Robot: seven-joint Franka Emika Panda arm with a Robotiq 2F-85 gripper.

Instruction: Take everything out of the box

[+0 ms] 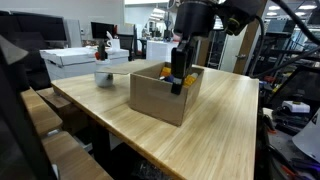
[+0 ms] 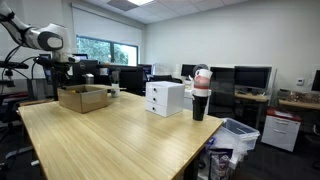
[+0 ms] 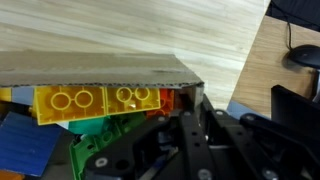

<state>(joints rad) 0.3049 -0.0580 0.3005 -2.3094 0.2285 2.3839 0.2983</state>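
Note:
The brown cardboard box point(image 1: 160, 98) stands on the wooden table and also shows in an exterior view point(image 2: 83, 98). My gripper point(image 1: 178, 78) reaches down into it at its near wall. The wrist view shows the box's outer wall point(image 3: 90, 68), with yellow blocks point(image 3: 95, 102) lying behind it. Beside them are an orange piece point(image 3: 168, 100), a green piece point(image 3: 95, 135) and a blue piece point(image 3: 25, 145). The dark fingers point(image 3: 192, 112) sit close to the orange piece and the wall's corner. Their tips are blurred, and they hold the box's wall.
A white box and a stack of cups point(image 2: 201, 95) stand further along the table point(image 1: 230, 125). Another white box point(image 1: 78, 62) lies beyond the table's end. Desks, monitors and chairs surround the table.

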